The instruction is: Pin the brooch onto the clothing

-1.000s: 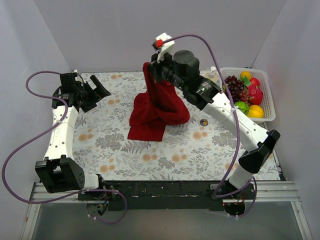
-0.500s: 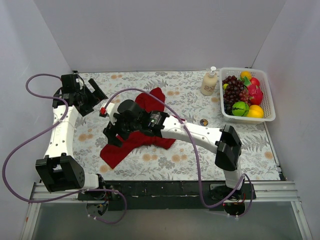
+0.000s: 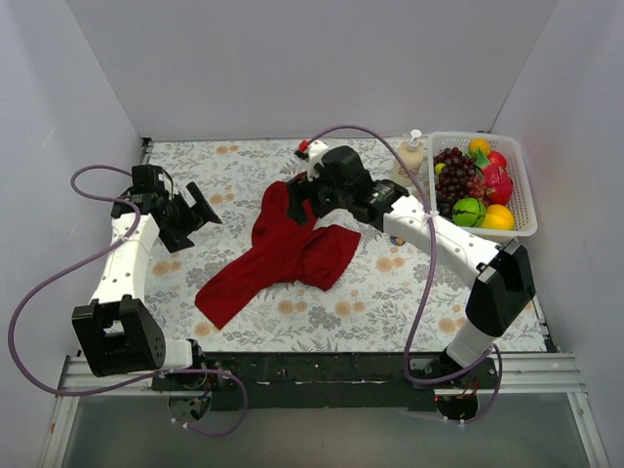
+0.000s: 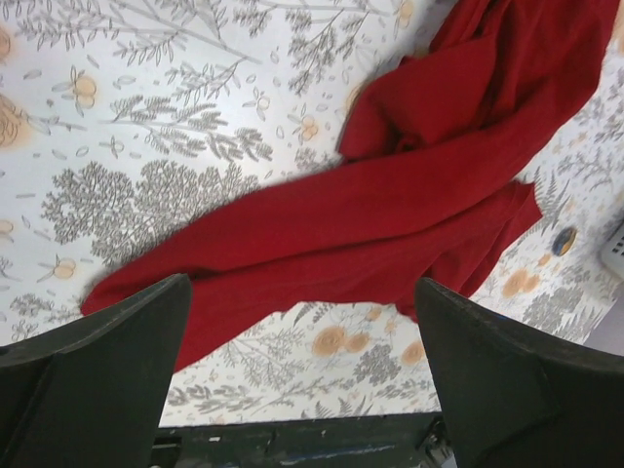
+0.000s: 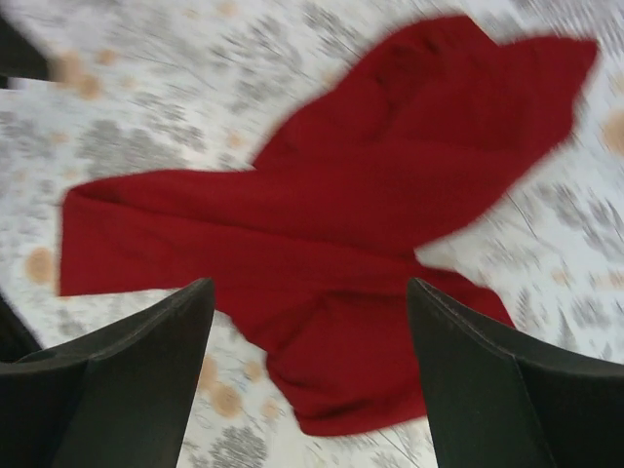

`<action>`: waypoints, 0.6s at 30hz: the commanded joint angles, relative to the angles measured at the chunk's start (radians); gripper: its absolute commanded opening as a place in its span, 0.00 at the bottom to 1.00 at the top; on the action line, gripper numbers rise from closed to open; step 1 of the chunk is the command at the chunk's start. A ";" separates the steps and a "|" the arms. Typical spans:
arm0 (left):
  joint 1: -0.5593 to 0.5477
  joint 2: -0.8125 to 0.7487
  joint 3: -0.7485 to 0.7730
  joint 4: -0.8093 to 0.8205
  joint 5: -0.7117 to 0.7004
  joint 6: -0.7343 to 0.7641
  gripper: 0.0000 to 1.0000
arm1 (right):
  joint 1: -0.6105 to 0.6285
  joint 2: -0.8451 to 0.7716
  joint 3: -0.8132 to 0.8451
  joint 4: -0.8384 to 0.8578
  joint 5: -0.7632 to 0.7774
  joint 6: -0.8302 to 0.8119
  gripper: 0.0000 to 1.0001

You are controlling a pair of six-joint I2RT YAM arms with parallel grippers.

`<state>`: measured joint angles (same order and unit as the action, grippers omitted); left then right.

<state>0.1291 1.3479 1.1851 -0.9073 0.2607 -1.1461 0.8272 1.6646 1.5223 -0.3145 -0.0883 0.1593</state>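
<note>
shirt [image 3: 292, 258] crumpled mid-tabletop [image 3: 390, 292]. brooch [image 4: 563, 242] loose on tabletop near shirt's right edge, not touching. left jaws spread, empty, off to shirt's left. right jaws spread, empty, above shirt's far end.

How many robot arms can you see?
2. The left arm stands at the left side of the table, beside the red T-shirt. The right arm reaches in from the right, its end above the T-shirt. None seems hidden.
</note>
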 commanded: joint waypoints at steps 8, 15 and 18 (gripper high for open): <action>-0.069 -0.145 -0.083 -0.173 -0.109 0.014 0.98 | -0.232 0.052 -0.249 -0.075 0.084 0.052 0.85; -0.222 -0.190 -0.165 -0.180 -0.196 -0.121 0.98 | -0.267 0.170 -0.212 -0.110 0.169 0.078 0.81; -0.287 -0.171 -0.170 -0.192 -0.244 -0.167 0.98 | -0.273 0.210 -0.211 -0.116 0.197 0.100 0.79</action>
<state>-0.0917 1.1809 1.0260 -1.0729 0.1059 -1.2251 0.5575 1.8458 1.2789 -0.4160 0.0517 0.2260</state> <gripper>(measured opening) 0.982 0.808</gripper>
